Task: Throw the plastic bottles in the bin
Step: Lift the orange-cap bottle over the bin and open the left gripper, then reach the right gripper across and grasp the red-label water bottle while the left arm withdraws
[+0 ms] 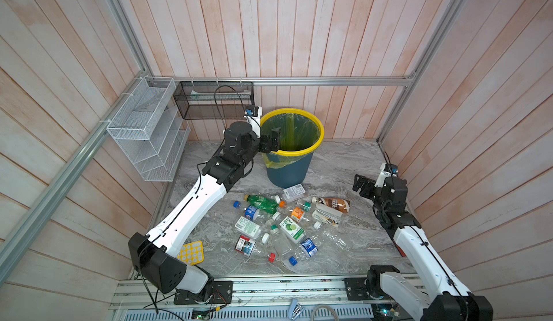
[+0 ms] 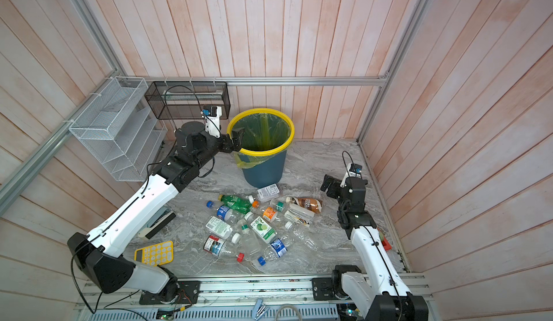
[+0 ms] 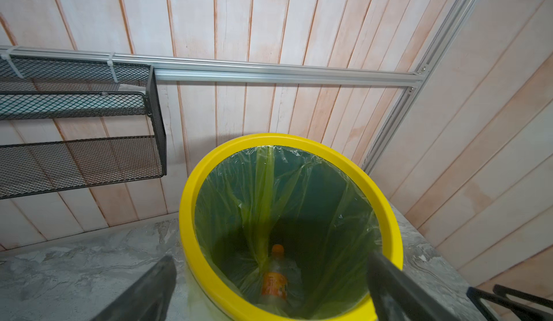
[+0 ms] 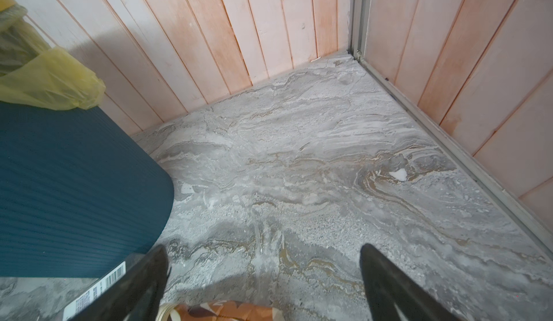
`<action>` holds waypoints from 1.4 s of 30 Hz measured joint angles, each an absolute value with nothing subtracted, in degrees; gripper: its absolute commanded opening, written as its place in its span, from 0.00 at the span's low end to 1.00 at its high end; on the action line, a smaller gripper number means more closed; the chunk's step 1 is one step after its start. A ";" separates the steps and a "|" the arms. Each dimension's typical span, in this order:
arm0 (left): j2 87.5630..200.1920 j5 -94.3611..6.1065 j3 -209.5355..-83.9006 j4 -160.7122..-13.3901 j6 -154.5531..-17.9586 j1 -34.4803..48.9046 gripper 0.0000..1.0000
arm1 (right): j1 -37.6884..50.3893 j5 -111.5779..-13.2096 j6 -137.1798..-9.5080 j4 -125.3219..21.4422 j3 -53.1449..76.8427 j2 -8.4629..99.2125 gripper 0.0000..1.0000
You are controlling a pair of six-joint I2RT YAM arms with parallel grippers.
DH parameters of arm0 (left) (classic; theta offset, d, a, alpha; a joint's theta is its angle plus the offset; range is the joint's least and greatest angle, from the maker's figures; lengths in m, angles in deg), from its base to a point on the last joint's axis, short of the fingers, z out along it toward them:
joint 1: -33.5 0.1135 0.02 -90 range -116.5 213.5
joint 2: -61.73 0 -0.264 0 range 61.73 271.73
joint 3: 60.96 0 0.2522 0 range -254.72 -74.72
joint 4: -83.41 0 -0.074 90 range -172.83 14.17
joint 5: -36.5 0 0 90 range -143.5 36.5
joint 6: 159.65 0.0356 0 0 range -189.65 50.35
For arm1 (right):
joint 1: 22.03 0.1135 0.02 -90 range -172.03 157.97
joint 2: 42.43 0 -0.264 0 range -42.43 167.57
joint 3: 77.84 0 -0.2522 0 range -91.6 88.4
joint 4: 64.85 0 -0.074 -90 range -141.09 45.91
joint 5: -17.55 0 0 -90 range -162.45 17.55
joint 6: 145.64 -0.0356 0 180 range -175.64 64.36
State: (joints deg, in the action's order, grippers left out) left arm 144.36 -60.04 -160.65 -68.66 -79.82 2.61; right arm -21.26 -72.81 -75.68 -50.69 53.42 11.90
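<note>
Where the left gripper [image 1: 276, 140] hangs over the rim of the bin [image 1: 287, 172], its jaws are spread wide with nothing between them. One orange-labelled bottle [image 3: 273, 283] lies at the bottom of the liner [image 3: 299, 184] (the left wrist view looks straight down on it). The right gripper [image 1: 359, 186], also wide open and empty, is above the table [image 1: 344, 160] right of the bin, near the brown bottle [image 1: 333, 204]. The other bottles [image 1: 291, 228] lie heaped on the table before the bin.
</note>
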 measured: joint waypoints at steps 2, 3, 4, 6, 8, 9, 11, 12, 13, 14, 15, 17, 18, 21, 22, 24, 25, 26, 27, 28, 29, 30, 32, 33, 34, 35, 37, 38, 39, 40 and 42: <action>141.76 -60.74 -157.06 -68.59 -80.74 2.63 1.00 | -20.89 -71.95 -75.94 -49.55 53.42 10.94 0.96; 140.06 -61.14 -154.99 -68.57 -81.35 2.61 1.00 | -20.47 -71.43 -76.24 -48.94 53.42 10.19 0.95; 138.75 -61.42 -153.48 -68.48 -81.86 2.61 1.00 | -20.03 -71.15 -76.51 -48.41 53.42 9.56 0.94; 135.32 -61.99 -149.70 -68.35 -82.99 2.56 1.00 | -18.59 -70.62 -76.83 -47.10 53.51 7.86 0.93; 132.32 -62.67 -146.42 -68.22 -84.06 2.39 1.00 | -16.86 -70.38 -77.14 -46.25 53.86 6.50 0.92; 130.73 -63.02 -144.65 -68.02 -84.59 2.30 1.00 | -15.81 -70.36 -77.25 -45.77 54.12 5.93 0.90; 127.86 -63.39 -141.37 -67.56 -85.81 2.13 1.00 | -13.61 -70.38 -77.75 -44.72 54.77 5.10 0.89; 126.51 -63.65 -139.80 -67.28 -86.36 2.02 1.00 | -12.27 -70.45 -78.10 -44.06 55.21 4.71 0.88; 125.31 -63.91 -138.27 -67.15 -86.97 1.91 1.00 | -10.74 -70.67 -78.45 -43.58 55.69 4.34 0.88; 123.84 -64.18 -136.41 -66.86 -87.76 1.84 1.00 | -8.89 -70.97 -78.80 -43.04 56.13 3.94 0.88; 122.29 -64.53 -134.51 -66.43 -88.50 1.73 1.00 | -6.66 -71.36 -79.33 -42.66 56.52 3.48 0.87; 119.67 -65.05 -131.25 -65.62 -89.99 1.65 1.00 | -1.54 -72.72 -79.94 -41.99 56.68 2.76 0.86; 118.22 -65.55 -129.50 -65.31 -90.75 1.65 1.00 | 1.34 -73.35 -80.20 -42.07 56.68 2.46 0.85; 114.36 -67.13 -124.82 -64.05 -93.11 1.65 1.00 | 10.33 -75.74 -81.01 -42.55 56.65 2.33 0.84; 113.44 -67.54 -123.71 -63.59 -93.62 1.65 1.00 | 13.02 -76.63 -81.18 -42.84 56.65 2.70 0.84; 111.65 -68.63 -121.37 -62.56 -94.84 1.65 1.00 | 19.73 -79.71 -81.42 -43.63 56.37 4.69 0.84; 111.03 -69.18 -120.48 -62.14 -95.45 1.65 1.00 | 22.79 -81.00 -81.36 -44.04 56.06 6.02 0.84; 110.46 -69.88 -119.54 -61.62 -96.11 1.65 1.00 | 26.35 -82.40 -81.23 -44.48 55.50 7.79 0.84; 110.07 -70.49 -118.79 -61.29 -96.63 1.67 1.00 | 29.50 -83.54 -81.07 -45.05 54.84 9.76 0.84; 109.70 -71.02 -118.01 -60.94 -97.35 1.67 1.00 | 32.77 -84.59 -80.86 -45.70 53.86 12.12 0.84; 109.37 -71.67 -117.24 -60.57 -97.90 1.82 1.00 | 36.14 -85.68 -80.53 -46.47 52.44 15.00 0.84; 109.13 -72.07 -116.61 -60.18 -98.51 2.04 1.00 | 38.68 -86.34 -80.03 -46.93 51.15 17.41 0.84; 108.80 -72.26 -115.60 -58.97 -99.67 3.39 1.00 | 44.40 -87.17 -78.63 -48.19 47.10 23.88 0.84; 108.76 -72.18 -115.27 -58.67 -100.04 4.27 1.00 | 46.52 -87.28 -77.93 -48.61 45.16 26.76 0.84; 108.65 -71.93 -114.88 -58.41 -100.61 5.60 1.00 | 48.51 -87.17 -77.03 -49.07 42.99 29.84 0.83; 108.45 -71.52 -114.36 -58.23 -101.03 7.22 1.00 | 50.32 -86.97 -76.29 -49.35 40.87 32.95 0.83; 107.73 -70.38 -113.00 -58.08 -101.90 10.89 1.00 | 53.06 -86.62 -74.74 -49.35 36.76 38.70 0.83; 107.32 -69.79 -112.30 -57.90 -102.21 12.62 1.00 | 54.22 -86.31 -73.95 -49.26 34.75 41.54 0.83; 106.99 -69.22 -111.78 -57.62 -102.47 13.97 1.00 | 55.11 -85.94 -73.34 -49.07 33.09 43.96 0.83; 106.62 -68.53 -111.23 -57.29 -102.71 15.44 1.00 | 55.90 -85.42 -72.73 -48.81 31.45 46.39 0.83; 106.14 -67.26 -110.57 -56.64 -103.12 17.54 1.00 | 56.82 -84.15 -71.68 -47.67 28.77 50.37 0.83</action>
State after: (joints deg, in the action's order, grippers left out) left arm 106.14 -67.26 -110.57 -56.64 -103.12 17.54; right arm 56.82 -84.15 -71.68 -47.67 28.77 50.37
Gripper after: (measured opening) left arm 0.998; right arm 0.828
